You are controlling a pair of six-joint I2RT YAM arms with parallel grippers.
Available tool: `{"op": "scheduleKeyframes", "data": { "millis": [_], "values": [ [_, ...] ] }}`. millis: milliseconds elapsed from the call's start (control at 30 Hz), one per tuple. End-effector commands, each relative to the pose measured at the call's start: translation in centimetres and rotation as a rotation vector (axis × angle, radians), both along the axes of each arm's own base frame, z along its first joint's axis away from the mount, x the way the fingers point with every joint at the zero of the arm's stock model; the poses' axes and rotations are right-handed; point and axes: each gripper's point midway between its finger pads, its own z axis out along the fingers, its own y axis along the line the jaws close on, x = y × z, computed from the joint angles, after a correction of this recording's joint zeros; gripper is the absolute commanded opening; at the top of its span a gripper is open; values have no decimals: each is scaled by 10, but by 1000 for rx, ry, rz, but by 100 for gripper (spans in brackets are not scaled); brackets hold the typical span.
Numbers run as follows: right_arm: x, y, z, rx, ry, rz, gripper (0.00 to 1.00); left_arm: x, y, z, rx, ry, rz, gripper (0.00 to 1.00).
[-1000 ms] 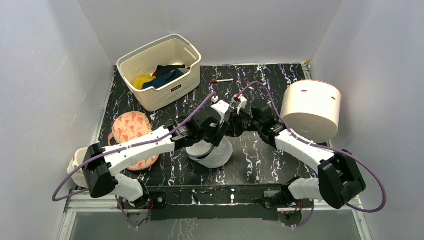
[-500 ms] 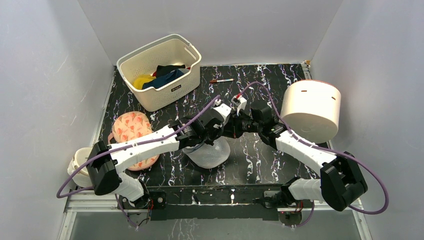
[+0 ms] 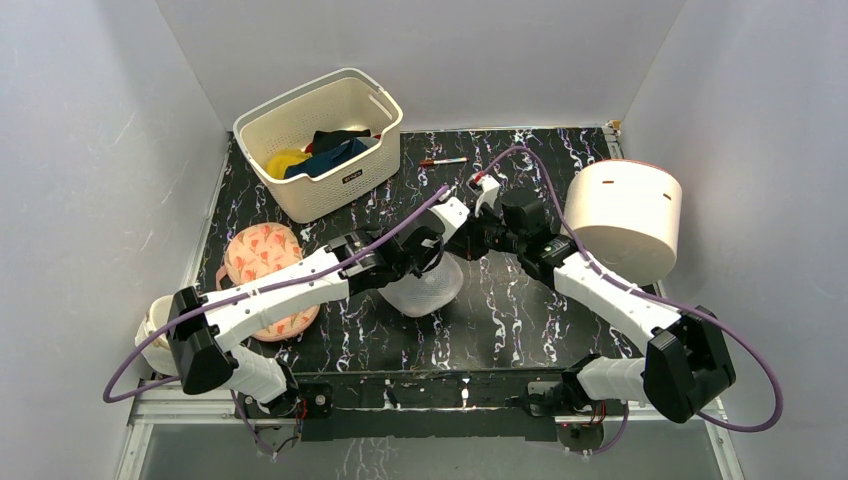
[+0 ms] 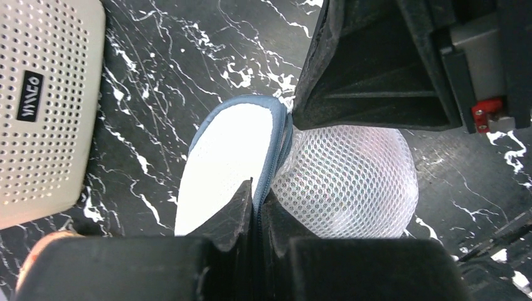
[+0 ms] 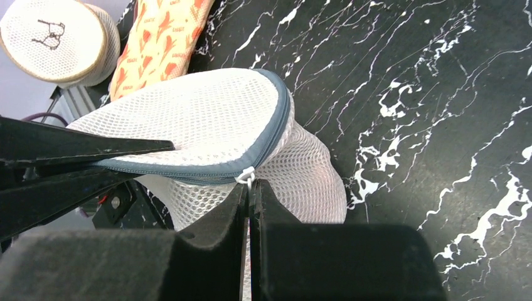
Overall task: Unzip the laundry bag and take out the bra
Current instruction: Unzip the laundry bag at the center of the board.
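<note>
Laundry bag: centre of the top view, over the dark marbled worktop. It is tipped on its side, both mesh domes showing. I cannot tell whether it rests on the worktop or hangs just clear.

Zipper rim: in the right wrist view this grey-blue band arcs from the frame's left edge round to lower centre. The stretch I can see looks not yet opened.

Zipper pull: a small white tab at the near end of that arc.

Bra: not clearly seen, only a faint pink tint through the mesh in the left wrist view.

My right hand: fingers together, pinched on the zipper pull.

My left hand: clamped on the rim at the bag's far side, so the bag is between my two hands.

What matters next: the rim's long arc runs from my right hand away toward my left. I judge the pull must travel along that curve while the left hand anchors the bag.

Around: cream basket upper left, leaf-print pad at left, white cylinder at right, all well apart.
</note>
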Motion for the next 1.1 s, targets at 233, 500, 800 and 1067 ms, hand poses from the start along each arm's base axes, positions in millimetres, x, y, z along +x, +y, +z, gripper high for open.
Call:
{"op": "scheduleKeyframes", "data": {
  "millis": [233,500,800,1067],
  "values": [
    [11,7,27,121,-60,50,0,-22,7,-13,-29,88,-42,12],
    [-16,18,18,182,20,140,0,-26,-16,-12,-171,180,53,56],
    [-30,13,24,194,27,142,0,-8,-29,-1,-154,167,123,60],
    [-32,12,19,190,37,131,0,-23,-26,3,-245,218,146,60]
  ]
}}
